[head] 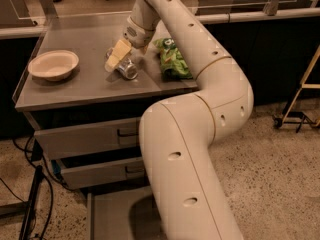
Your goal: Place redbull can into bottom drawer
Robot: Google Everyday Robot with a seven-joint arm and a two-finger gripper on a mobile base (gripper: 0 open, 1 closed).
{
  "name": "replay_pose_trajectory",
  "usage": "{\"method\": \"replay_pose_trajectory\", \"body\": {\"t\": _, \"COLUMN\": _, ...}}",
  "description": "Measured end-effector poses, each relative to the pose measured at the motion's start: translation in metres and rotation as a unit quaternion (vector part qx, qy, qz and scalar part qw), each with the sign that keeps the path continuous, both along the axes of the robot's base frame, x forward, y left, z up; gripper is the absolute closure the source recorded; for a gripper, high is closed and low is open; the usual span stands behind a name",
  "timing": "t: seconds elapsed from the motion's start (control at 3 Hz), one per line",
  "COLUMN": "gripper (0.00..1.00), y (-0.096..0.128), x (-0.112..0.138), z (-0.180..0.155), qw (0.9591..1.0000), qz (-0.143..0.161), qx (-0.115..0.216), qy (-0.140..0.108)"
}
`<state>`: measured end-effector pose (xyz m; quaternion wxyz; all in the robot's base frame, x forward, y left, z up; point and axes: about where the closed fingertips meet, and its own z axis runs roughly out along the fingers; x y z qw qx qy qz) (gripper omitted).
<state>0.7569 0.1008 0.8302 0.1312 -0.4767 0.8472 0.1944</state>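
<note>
The redbull can [127,69] lies on its side on the grey cabinet top [85,86], its shiny silver end facing me. My gripper [118,54] is right at the can, reaching down over its far left side and touching or nearly touching it. The bottom drawer [112,211] is pulled open at the foot of the cabinet, its flat floor partly hidden behind my arm. The two handled drawers [90,136] above it stand slightly ajar.
A cream bowl [53,64] sits at the left of the top. A green snack bag [173,59] lies just right of the can. My large white arm [200,134] fills the middle of the view. Cables [25,204] hang at the lower left. A cart frame [300,104] stands at the right.
</note>
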Motion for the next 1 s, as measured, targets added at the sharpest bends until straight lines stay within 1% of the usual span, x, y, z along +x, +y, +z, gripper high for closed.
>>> {"method": "replay_pose_trajectory", "body": {"t": 0.33, "gripper": 0.19, "y": 0.0051, "x": 0.0048, "z": -0.0017, "qw": 1.0, "qz": -0.002, "qx": 0.005, "qy": -0.006}}
{"method": "replay_pose_trajectory", "body": {"t": 1.0, "gripper": 0.65, "y": 0.0096, "x": 0.0086, "z": -0.0044, "qw": 0.9999, "qz": -0.004, "qx": 0.009, "qy": -0.01}}
